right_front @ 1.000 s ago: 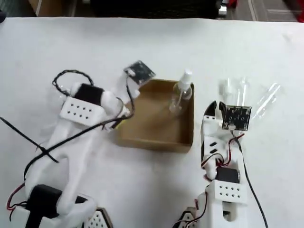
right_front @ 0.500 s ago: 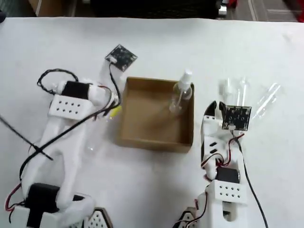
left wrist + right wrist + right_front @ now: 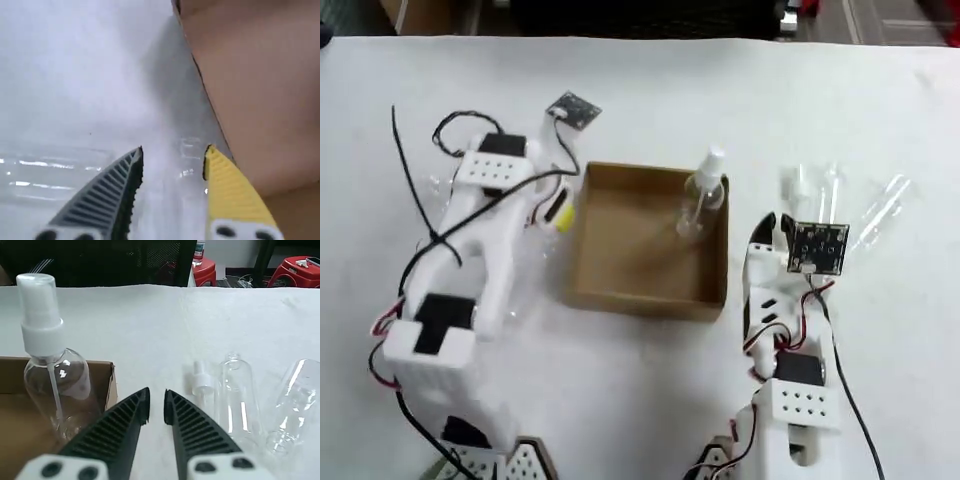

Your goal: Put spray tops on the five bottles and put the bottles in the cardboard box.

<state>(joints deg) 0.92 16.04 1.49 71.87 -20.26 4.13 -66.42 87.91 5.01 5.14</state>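
The left fingers [image 3: 131,167], 1 grey and 1 yellow, are ridged plastic wedges standing moderately apart with nothing gripped between them. They point down at the white bench [image 3: 720,90], and the yellow one is just beside the flat brown outer wall of the cardboard box [image 3: 645,298]. Faint glints of clear plastic lie on the bench around the tips, but I cannot tell what they belong to. The left arm [image 3: 480,240] is stretched forward along that side of the box, with its wrist bent downward.

The right fingers [image 3: 175,412], 2 black serrated wedges, are almost closed, with a thin slit between the tips, and they hold nothing. The right arm [image 3: 790,330] sits folded low, its fingers level and aimed forward over the bench. Ahead of them, toward the left arm, a capped bottle [image 3: 52,380] of clear, round-shouldered plastic stands upright in the box's far corner, wearing a white sprayer. Ahead on the other side a loose spray top [image 3: 202,382] and 2 uncapped bottles [image 3: 239,400], clear and cylindrical, lie on the bench.
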